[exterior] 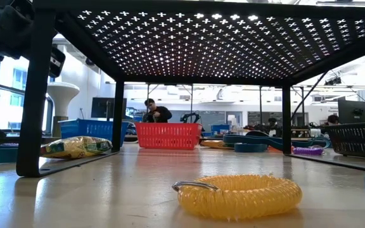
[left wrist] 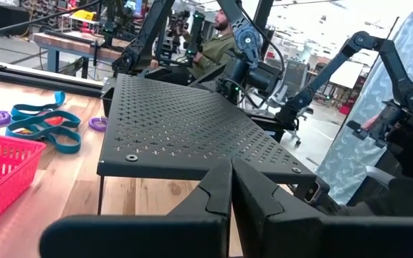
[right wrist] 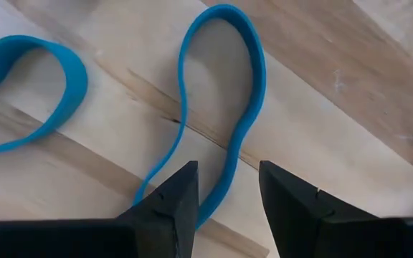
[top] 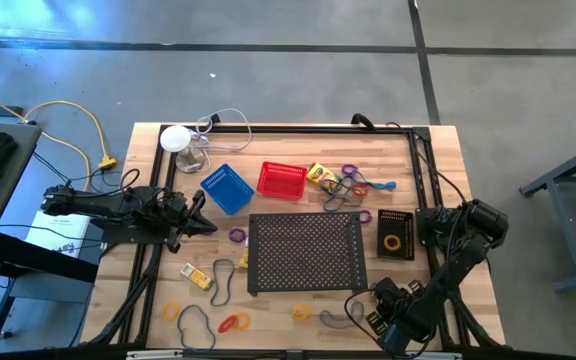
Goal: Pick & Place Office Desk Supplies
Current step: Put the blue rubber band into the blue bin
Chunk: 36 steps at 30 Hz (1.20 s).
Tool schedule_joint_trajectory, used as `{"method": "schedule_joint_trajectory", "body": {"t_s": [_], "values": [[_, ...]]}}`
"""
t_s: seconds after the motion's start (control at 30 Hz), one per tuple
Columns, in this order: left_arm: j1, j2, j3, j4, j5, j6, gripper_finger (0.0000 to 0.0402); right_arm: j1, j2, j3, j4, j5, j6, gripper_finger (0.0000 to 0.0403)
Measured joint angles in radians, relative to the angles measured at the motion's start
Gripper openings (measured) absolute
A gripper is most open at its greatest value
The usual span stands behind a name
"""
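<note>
A blue rubber band (right wrist: 221, 107) lies flat on the wood near the table's front edge, right of the middle. My right gripper (right wrist: 228, 193) points down over the band's narrow end. It is open, and one strand (right wrist: 224, 183) runs between its fingers. In the high view this gripper (top: 366, 308) is beside the tray's near right corner. My left gripper (left wrist: 229, 188) is shut on nothing and hangs level at the table's left side (top: 203, 222). A red basket (top: 281, 180), a blue basket (top: 226, 188) and a black basket (top: 395, 233) stand on the table. Two yellow crayon boxes (top: 320, 174) (top: 198, 277) lie there too.
A large black perforated tray (top: 301, 252) stands on legs mid-table. Loose bands lie along the front edge, among them a yellow coil (exterior: 239, 195) and an orange one (top: 233, 322). More bands (top: 353, 185) are heaped at the far right. A white disc (top: 175, 138) sits at the far left.
</note>
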Motion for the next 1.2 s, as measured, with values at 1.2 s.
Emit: {"method": "schedule_joint_trajectory", "body": {"t_s": [1.2], "values": [[-0.037, 0.000, 0.000, 0.112, 0.028, 0.044, 0.0001, 0.022, 0.000, 0.049, -0.096, -0.138, -0.081, 0.0003]]}}
